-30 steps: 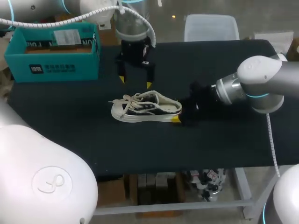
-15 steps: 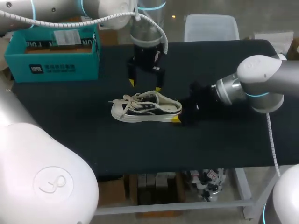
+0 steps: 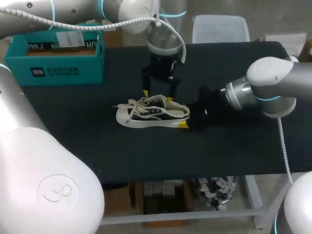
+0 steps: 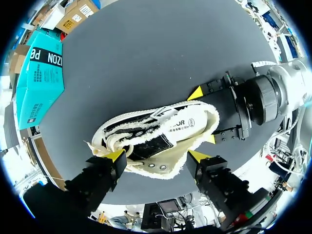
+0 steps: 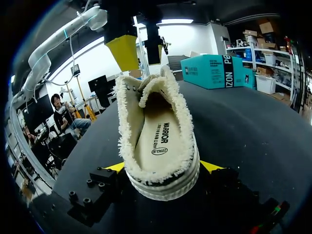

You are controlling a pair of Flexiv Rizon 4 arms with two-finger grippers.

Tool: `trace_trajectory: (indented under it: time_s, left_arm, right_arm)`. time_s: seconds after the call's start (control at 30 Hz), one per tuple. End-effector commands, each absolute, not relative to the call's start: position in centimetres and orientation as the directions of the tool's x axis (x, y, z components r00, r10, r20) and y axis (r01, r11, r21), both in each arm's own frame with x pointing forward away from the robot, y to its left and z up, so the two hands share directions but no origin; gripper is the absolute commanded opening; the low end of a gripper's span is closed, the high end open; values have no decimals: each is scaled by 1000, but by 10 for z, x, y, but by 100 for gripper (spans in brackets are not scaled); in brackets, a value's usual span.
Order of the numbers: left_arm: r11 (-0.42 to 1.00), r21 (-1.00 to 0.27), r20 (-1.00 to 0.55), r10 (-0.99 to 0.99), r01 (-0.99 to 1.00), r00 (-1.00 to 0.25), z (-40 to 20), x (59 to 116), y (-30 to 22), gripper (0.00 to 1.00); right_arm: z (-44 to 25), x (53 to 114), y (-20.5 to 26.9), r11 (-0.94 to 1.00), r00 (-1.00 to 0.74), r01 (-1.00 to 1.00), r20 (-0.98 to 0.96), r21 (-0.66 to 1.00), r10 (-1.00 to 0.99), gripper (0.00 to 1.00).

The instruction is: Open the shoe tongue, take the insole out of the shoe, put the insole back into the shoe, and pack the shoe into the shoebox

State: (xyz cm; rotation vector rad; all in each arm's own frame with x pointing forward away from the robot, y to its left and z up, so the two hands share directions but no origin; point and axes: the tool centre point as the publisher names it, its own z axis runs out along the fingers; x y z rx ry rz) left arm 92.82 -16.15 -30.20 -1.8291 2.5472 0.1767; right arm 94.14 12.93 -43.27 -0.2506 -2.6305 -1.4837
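Though the shoe (image 3: 152,112) hides a little of the right claw (image 3: 185,120) from above, it lies mid-table (image 3: 234,151), well apart from the edges and the teal cardboard box (image 3: 58,61). Left wrist: the left claw (image 4: 156,157) hangs released over frayed canvas. Right wrist: the right claw's yellow tips clasp the rubber heel, and the insole (image 5: 158,131) lies inside.

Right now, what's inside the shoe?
The insole lies flat inside the shoe, and its printed heel part is visible. Its toe end is covered by the tongue.
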Motion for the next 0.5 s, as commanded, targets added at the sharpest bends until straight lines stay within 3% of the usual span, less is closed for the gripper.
trace_trajectory:
  time_s: [0.03,0.33,0.5]
  left_arm:
    - [297,88,-69,-950,-951,-304,-310,925,-163,81]
    - [257,59,-105,-959,-965,-262,-324,917,-167,77]
    - [244,38,-141,-959,-969,-247,-334,921,-175,83]
  right_arm:
    - [-448,947,134,506,-980,199,181,839,85,0]
    - [-448,947,134,506,-980,199,181,839,85,0]
    - [-448,947,134,506,-980,199,181,839,85,0]
